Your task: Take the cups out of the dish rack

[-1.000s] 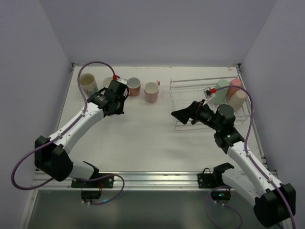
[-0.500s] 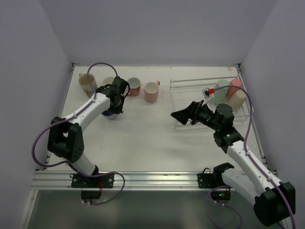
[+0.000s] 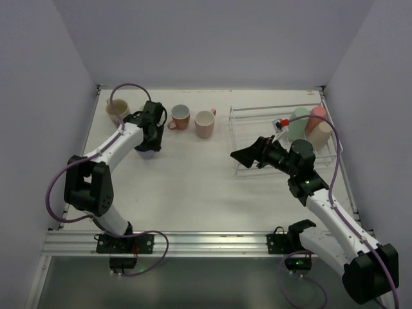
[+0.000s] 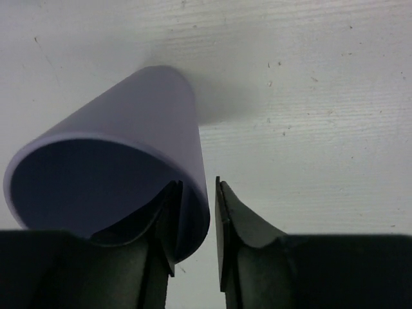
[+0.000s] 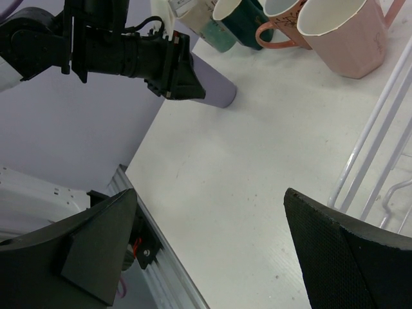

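Top external | my right gripper (image 3: pixel 243 154) spread wide above the table (image 3: pixel 193 187), just left of the dish rack (image 3: pixel 270 108) | my left gripper (image 4: pixel 196 183) straddles the lavender tumbler (image 4: pixel 141 109) rim, outer finger just clear of its wall, tumbler on the table far left | mint cup (image 3: pixel 298 122), salmon cup (image 3: pixel 317 116), cream cup (image 3: pixel 322 135) in the rack's far right end

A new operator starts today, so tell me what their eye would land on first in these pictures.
First, the lavender cup at the far left of the table, its rim straddled by the left pincer, one finger inside and one outside. Next, the right pincer, spread wide open just left of the dish rack, which holds cups clustered at its right end.
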